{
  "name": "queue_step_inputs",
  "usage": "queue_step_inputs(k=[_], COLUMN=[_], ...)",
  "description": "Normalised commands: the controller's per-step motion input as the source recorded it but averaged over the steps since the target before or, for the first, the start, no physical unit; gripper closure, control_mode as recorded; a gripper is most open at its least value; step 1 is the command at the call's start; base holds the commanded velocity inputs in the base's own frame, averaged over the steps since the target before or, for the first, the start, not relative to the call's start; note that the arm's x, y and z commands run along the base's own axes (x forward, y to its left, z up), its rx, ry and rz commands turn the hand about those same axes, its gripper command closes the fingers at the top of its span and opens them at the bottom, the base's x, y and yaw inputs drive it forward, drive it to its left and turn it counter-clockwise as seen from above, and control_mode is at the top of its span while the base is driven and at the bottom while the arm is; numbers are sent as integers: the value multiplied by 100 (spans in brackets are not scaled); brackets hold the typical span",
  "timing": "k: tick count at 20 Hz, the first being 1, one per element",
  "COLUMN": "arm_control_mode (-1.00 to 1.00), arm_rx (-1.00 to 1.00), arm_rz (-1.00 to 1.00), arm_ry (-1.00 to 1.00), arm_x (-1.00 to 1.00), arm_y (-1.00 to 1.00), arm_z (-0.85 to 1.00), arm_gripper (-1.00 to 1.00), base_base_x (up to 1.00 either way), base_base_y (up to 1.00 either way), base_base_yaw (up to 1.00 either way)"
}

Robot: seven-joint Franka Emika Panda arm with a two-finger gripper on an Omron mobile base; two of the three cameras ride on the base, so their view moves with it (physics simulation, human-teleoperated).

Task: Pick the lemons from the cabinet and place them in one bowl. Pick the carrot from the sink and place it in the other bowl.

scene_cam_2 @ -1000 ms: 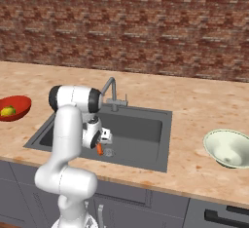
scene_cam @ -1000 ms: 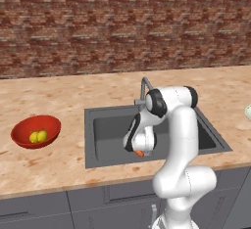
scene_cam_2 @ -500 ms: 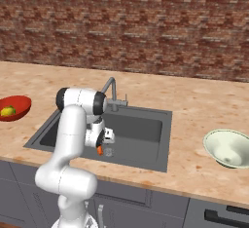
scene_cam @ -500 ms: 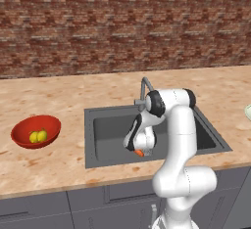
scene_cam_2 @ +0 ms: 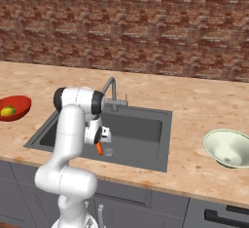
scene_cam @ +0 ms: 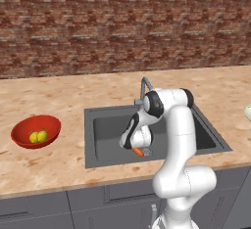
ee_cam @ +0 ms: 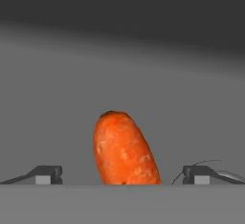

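- Hand (scene_cam: 138, 149) of the white arm, seen from the left base camera, reaches down into the dark grey sink (scene_cam: 105, 130). The orange carrot (scene_cam: 138, 151) shows right at its tip, low in the basin. Well off to one side of the hand, on the speckled table (scene_cam: 59, 96), a red bowl (scene_cam: 24, 127) holds two yellow lemons (scene_cam: 38, 135).
- Right base camera: the hand (scene_cam_2: 100, 144) hangs low in the sink (scene_cam_2: 141, 129), with the carrot (scene_cam_2: 99, 148) directly beneath it, beside the round drain (scene_cam_2: 109, 151). The curved faucet (scene_cam_2: 110, 89) rises behind the hand. The pale off-white bowl (scene_cam_2: 228, 146) sits on the table (scene_cam_2: 194, 105) well away on the far side of the sink; the red bowl (scene_cam_2: 17, 106) with a lemon (scene_cam_2: 7, 111) lies on the opposite side.
- Hand camera: the hand (ee_cam: 122, 174) is spread wide, one dark fingertip (ee_cam: 44, 173) at each side. The carrot (ee_cam: 123, 149) lies between them, touching neither, its rounded end pointing away over the grey sink floor (ee_cam: 119, 74).
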Motion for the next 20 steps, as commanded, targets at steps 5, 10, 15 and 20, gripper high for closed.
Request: queue_step_inputs(k=[5,10,15,20], arm_control_mode=[-100,-100,-100,-100], arm_rx=[0,0,0,0], arm_rz=[0,0,0,0], arm_ry=[3,2,1,0], arm_x=[0,0,0,0], arm_y=[0,-2,-19,-7], arm_z=[-3,-6,-4,0], arm_gripper=[-100,-100,-100,-100], base_base_x=[0,0,0,0], base_base_y=[0,0,0,0], base_base_yaw=[0,0,0,0])
